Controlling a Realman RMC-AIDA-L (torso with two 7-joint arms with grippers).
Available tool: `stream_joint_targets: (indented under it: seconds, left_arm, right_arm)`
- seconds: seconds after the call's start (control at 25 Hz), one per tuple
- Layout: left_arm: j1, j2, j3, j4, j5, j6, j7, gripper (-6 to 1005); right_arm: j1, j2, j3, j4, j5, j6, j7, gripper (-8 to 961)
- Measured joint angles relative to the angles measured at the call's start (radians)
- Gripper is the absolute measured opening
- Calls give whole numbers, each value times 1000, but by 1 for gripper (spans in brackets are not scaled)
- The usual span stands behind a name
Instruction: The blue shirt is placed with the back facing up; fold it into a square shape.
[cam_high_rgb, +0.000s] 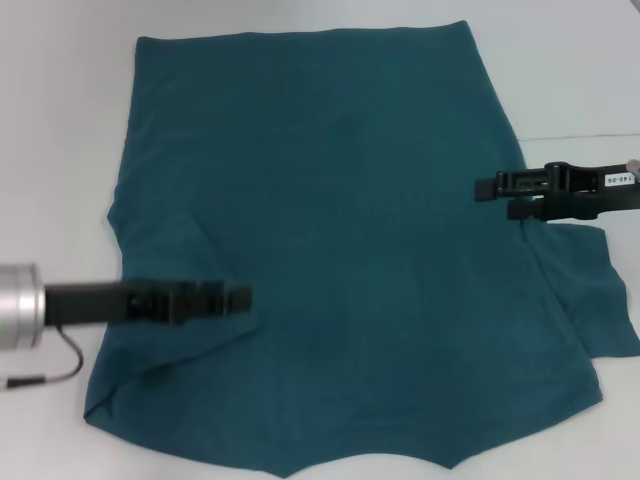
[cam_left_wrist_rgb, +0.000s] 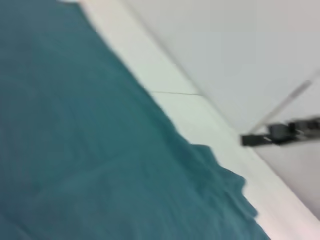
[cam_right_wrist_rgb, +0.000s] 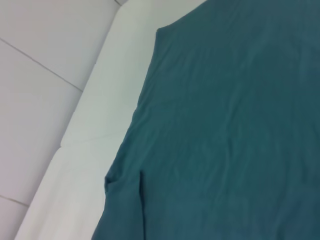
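My left tool (cam_high_rgb: 235, 298) is reaching in over the left side of the blue shirt (cam_high_rgb: 340, 250), its tip hanging above the cloth just inside the left edge, where a shallow crease is running down toward the near corner; from the head view its fingers are looking partly open with nothing between them, though I cannot tell this for certain at that angle. A thin dark cable (cam_high_rgb: 45, 372) is trailing from my left arm onto the white bench (cam_high_rgb: 60, 120). The shirt itself is lying spread almost flat across the middle of the bench, plain side up, its straight edge toward the far side and its curved edge toward me. On its right side a sleeve (cam_high_rgb: 600, 290) is sticking out loosely, partly rumpled. My right tool (cam_high_rgb: 490, 190) is pointing inward over the shirt's right edge, just above that sleeve; it is not holding any cloth, though I cannot tell how far its fingers are parted. In my left wrist view the right tool (cam_left_wrist_rgb: 250, 139) is showing far off, beyond the shirt's edge.
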Motion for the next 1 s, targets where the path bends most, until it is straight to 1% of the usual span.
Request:
stream_joint_targets:
  seconds: [0.08, 0.16, 0.28, 0.4, 0.48, 0.56, 0.64, 0.72, 0.76, 0.8, 0.88, 1.0]
  left_arm:
    - [43, -18, -1, 34, -23, 35, 70, 603]
    - [67, -30, 0, 51, -33, 52, 97, 610]
    - [74, -37, 3, 51, -36, 82, 144, 647]
    - [73, -42, 6, 49, -37, 111, 176, 698]
    - [70, -43, 6, 42, -37, 112, 168, 731]
    - [66, -41, 0, 29, -40, 101, 128, 765]
    - [64, -37, -5, 21, -44, 88, 85, 799]
    - [63, -34, -12, 17, -46, 78, 55, 860]
    - [63, -32, -25, 14, -48, 71, 52, 860]
    - [63, -32, -25, 14, -48, 71, 52, 860]
    - [63, -32, -31, 5, -54, 58, 52, 860]
    - [62, -32, -31, 0, -59, 40, 52, 860]
  right_arm:
    - [-4, -1, 2, -1, 0, 12, -12, 885]
    - [-11, 0, 3, -1, -2, 35, -14, 885]
    - [-19, 0, 3, -1, -2, 55, -8, 885]
    - [-26, -6, 4, -1, -2, 50, -5, 885]
    - [-33, -16, 4, -2, -2, 26, -5, 885]
    - [-42, -31, 3, -3, -11, -8, -2, 885]
    - [-57, -55, 3, -10, -45, -35, 27, 885]
    - [-77, -76, 3, -27, -85, -48, 71, 885]
    - [-106, -90, 5, -57, -119, -56, 125, 885]
    - [-106, -90, 5, -57, -119, -56, 125, 884]
    - [-134, -97, 11, -90, -144, -60, 165, 884]
    - [-167, -99, 32, -117, -166, -62, 196, 884]
